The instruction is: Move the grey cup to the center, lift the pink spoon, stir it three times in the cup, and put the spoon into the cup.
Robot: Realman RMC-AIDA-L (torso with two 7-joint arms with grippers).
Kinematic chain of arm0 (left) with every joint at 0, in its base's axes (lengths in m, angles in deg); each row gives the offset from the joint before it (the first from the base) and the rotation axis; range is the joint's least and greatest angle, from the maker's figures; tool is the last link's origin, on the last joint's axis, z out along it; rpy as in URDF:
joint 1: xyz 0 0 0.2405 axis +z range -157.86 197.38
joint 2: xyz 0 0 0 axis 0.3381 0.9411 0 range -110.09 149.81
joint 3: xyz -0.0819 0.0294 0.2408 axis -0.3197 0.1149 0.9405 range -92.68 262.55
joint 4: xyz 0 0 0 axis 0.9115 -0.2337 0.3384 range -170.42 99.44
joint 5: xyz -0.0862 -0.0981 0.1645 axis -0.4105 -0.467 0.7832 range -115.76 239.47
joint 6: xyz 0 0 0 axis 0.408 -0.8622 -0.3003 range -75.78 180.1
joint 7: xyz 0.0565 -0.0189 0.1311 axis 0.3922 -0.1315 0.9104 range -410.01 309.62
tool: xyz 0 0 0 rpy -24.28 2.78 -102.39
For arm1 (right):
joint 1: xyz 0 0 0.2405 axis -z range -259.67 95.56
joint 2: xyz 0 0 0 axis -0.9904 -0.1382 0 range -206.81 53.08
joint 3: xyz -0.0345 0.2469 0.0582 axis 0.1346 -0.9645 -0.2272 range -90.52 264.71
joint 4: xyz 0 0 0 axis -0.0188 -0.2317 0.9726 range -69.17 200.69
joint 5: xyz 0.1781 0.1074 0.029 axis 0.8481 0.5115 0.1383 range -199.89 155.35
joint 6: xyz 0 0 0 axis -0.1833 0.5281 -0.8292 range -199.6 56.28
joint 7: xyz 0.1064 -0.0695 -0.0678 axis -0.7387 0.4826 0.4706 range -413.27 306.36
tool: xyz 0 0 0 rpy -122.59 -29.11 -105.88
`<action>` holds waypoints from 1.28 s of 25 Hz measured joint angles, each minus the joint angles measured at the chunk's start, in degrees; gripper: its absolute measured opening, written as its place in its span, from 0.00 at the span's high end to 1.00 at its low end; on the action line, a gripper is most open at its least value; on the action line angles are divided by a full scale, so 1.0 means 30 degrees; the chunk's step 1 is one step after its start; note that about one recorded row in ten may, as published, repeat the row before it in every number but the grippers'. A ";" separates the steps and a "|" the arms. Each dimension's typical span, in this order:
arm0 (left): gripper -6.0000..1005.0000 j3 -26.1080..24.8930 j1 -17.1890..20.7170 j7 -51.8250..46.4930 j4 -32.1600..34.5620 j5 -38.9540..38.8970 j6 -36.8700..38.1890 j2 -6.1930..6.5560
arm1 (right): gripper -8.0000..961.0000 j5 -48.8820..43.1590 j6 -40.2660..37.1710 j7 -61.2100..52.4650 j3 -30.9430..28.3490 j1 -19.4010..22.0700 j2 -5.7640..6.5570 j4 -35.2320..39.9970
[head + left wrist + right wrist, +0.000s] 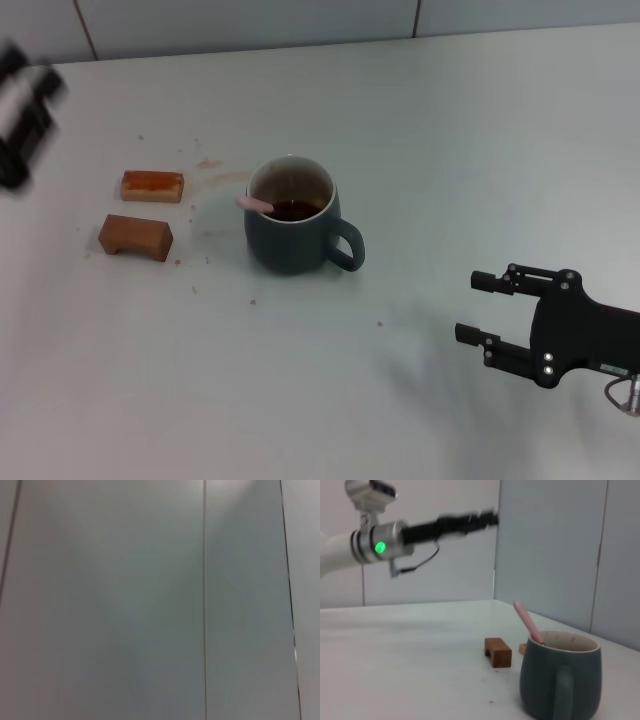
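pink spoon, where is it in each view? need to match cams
Head: pink spoon leans on the grey cup rim, on the side toward the wooden blocks.
Left wrist: not in it.
Right wrist: handle sticks up from the cup.
Shared landmark: the cup.

No writing, label, brand, number or sign can be read on anything in these views; every visible surface is unmarked.

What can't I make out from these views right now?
- Left gripper: blurred, cut by the head view's edge; fingers unreadable.
- Pink spoon: bowl hidden inside the grey cup, under brown liquid.
- Left wrist view: only wall panels.
- Right gripper: open, unseen in its own wrist view.
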 joint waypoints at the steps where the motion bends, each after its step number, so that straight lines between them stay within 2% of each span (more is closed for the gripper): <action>1: 0.49 0.0000 0.0000 0.0000 0.0000 0.0000 0.0000 0.0000 | 0.38 -0.0043 0.0028 -0.0001 0.0054 -0.0004 0.0000 0.0000; 2: 0.48 0.0093 0.0292 0.1403 -0.0894 0.0457 0.0025 0.0032 | 0.38 -0.0090 0.0035 -0.0003 0.0093 -0.0011 -0.0003 0.0000; 4: 0.47 0.0093 0.0292 0.1403 -0.0894 0.0457 0.0025 0.0032 | 0.38 -0.0163 0.0056 -0.0005 0.0260 -0.0006 -0.0015 0.0001; 5: 0.46 0.0145 0.0812 0.2654 -0.1348 0.1301 -0.0005 -0.0002 | 0.38 -0.0203 0.0083 -0.0006 0.0488 0.0032 -0.0021 0.0003; 6: 0.46 0.0145 0.0812 0.2654 -0.1348 0.1301 -0.0005 -0.0002 | 0.38 -0.0215 0.0098 -0.0006 0.0624 0.0043 -0.0032 0.0003; 7: 0.45 0.0145 0.1947 0.3082 -0.1667 0.2553 0.0048 -0.0091 | 0.38 -0.0231 0.0139 -0.0016 0.0761 0.0052 -0.0039 0.0004; 13: 0.28 0.0143 0.2576 0.3094 -0.1918 0.3124 0.0219 -0.0099 | 0.38 -0.0264 0.0363 -0.0391 0.1548 -0.0012 -0.0060 -0.0031; 15: 0.23 0.0140 0.2954 0.2494 -0.2141 0.5161 0.0408 -0.0104 | 0.38 -0.0269 0.0363 -0.0482 0.1659 -0.0044 -0.0061 -0.0047; 17: 0.17 0.0141 0.2961 0.2427 -0.2221 0.5405 0.0417 -0.0103 | 0.38 -0.0275 0.0371 -0.0488 0.1814 -0.0033 -0.0064 -0.0055; 23: 0.17 0.0148 0.3044 0.4189 -0.3441 0.7198 0.0064 -0.0110 | 0.38 -0.0282 0.0423 -0.0642 0.2107 0.0007 -0.0093 -0.0056; 32: 0.17 0.0171 0.3004 0.5451 -0.4209 0.7902 -0.0391 -0.0120 | 0.38 -0.0623 0.0600 -0.1173 0.2335 -0.0087 -0.0090 -0.0056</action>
